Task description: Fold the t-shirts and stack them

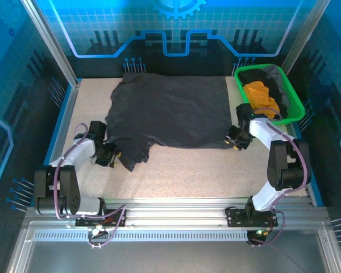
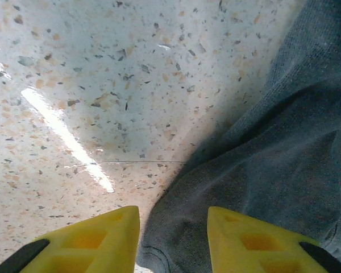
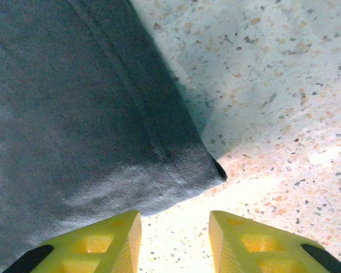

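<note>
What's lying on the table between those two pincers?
The large charcoal t-shirt: in the top view its near edge stretches from the left pincer to the right pincer.

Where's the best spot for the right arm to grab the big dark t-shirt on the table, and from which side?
Probably its near right corner, taken from the right-hand side. The dark t-shirt lies flat, and there the stitched hem juts out onto the table just ahead of the open right gripper.

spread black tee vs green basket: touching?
Apart. The top external view shows a strip of bare table between the black tee's right edge and the green basket's left wall.
</note>
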You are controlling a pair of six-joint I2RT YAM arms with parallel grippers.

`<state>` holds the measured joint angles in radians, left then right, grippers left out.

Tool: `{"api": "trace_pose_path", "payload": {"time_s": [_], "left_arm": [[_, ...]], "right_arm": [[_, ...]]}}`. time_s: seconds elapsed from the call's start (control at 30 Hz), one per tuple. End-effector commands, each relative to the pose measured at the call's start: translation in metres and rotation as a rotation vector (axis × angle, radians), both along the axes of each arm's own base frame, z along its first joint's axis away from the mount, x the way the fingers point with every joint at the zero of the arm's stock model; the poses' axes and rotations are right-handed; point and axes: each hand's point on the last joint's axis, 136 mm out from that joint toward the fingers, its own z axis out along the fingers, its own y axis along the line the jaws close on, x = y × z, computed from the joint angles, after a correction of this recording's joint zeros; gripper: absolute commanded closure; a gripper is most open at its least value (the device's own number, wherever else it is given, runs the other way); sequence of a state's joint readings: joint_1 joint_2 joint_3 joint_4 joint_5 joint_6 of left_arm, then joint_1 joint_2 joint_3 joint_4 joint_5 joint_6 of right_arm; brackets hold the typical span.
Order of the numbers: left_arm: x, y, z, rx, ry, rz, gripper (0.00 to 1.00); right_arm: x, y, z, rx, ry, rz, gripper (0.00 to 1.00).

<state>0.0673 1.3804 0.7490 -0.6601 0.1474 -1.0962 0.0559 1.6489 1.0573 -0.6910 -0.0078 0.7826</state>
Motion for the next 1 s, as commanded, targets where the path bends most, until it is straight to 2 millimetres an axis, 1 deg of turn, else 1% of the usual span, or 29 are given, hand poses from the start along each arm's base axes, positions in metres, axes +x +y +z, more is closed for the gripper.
{"api": "trace_pose_path", "payload": {"time_s": [0.0,0.13,0.23,0.3,0.37,0.4,0.43,0.5,0.53,0.6,0.7,0.77,0.83,0.9,0.97], "left_arm": [[-0.003,-0.013,-0.005,-0.046,0.005,-0.044,0.62],[-0.004,-0.029,-0.016,-0.067,0.033,-0.081,0.62],[0.005,-0.042,-0.023,-0.084,0.026,-0.099,0.6],[0.01,-0.049,-0.026,-0.078,0.035,-0.125,0.6],[0.011,-0.051,-0.032,-0.062,0.056,-0.146,0.64],[0.011,-0.05,-0.035,-0.056,0.065,-0.145,0.69],[0.008,-0.048,-0.039,-0.048,0.076,-0.145,0.75],[0.0,-0.045,-0.041,-0.031,0.093,-0.151,0.96],[-0.006,-0.043,-0.04,-0.022,0.101,-0.155,1.0],[-0.019,-0.041,-0.034,-0.013,0.113,-0.173,1.0],[-0.05,-0.04,-0.024,-0.02,0.143,-0.199,1.0],[-0.076,-0.034,-0.018,0.002,0.18,-0.228,1.0],[-0.096,-0.026,-0.012,0.039,0.198,-0.251,1.0],[-0.109,-0.022,-0.008,0.054,0.206,-0.244,1.0],[-0.109,-0.02,-0.003,0.066,0.175,-0.233,1.0]], "right_arm": [[-0.006,-0.003,0.007,0.022,-0.008,-0.004,0.63],[-0.007,-0.004,0.01,0.027,-0.011,-0.011,0.63],[-0.008,-0.004,0.012,0.027,-0.018,-0.016,0.63],[-0.008,-0.005,0.013,0.023,-0.026,-0.017,0.63],[-0.009,-0.007,0.014,0.018,-0.034,-0.024,0.63],[-0.009,-0.008,0.014,0.018,-0.039,-0.031,0.63],[-0.01,-0.009,0.013,0.019,-0.039,-0.036,0.63],[-0.011,-0.012,0.013,0.013,-0.039,-0.049,0.63],[-0.011,-0.015,0.013,0.006,-0.039,-0.055,0.63],[-0.014,-0.021,0.014,-0.019,-0.038,-0.072,0.64],[-0.017,-0.03,0.016,-0.053,-0.046,-0.1,0.64],[-0.017,-0.032,0.015,-0.057,-0.057,-0.107,0.64],[-0.016,-0.03,0.012,-0.045,-0.059,-0.106,0.64],[-0.015,-0.027,0.006,-0.027,-0.05,-0.108,0.64],[-0.016,-0.024,-0.001,-0.009,-0.036,-0.107,0.65]]}}
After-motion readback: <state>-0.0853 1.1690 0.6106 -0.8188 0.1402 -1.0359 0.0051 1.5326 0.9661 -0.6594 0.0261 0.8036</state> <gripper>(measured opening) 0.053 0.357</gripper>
